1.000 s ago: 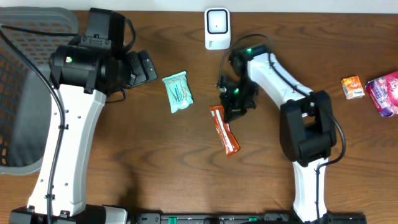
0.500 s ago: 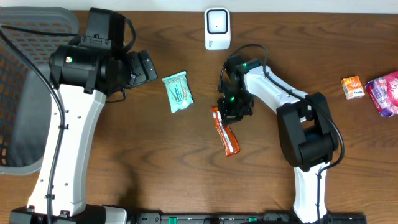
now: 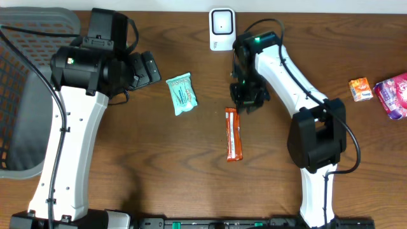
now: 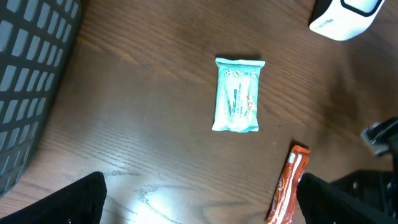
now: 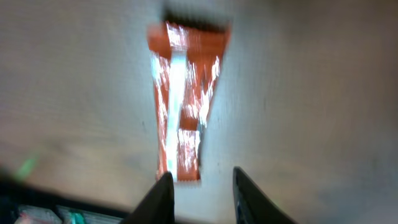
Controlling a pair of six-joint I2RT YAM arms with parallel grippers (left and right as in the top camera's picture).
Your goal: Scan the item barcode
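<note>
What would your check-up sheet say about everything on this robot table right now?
Surface: brown wooden table, no spills seen.
Job's things: orange foil snack bar lying flat, apart from the white box-shaped scanner.
Clutter: teal plastic wipes packet; small orange carton; pink plastic packet.
Claws: left claw wide open, empty; right claw open near the bar's end, holding nothing.
Cables: black cable loops over the right arm.
Surroundings: grey mesh basket at the left edge.
</note>
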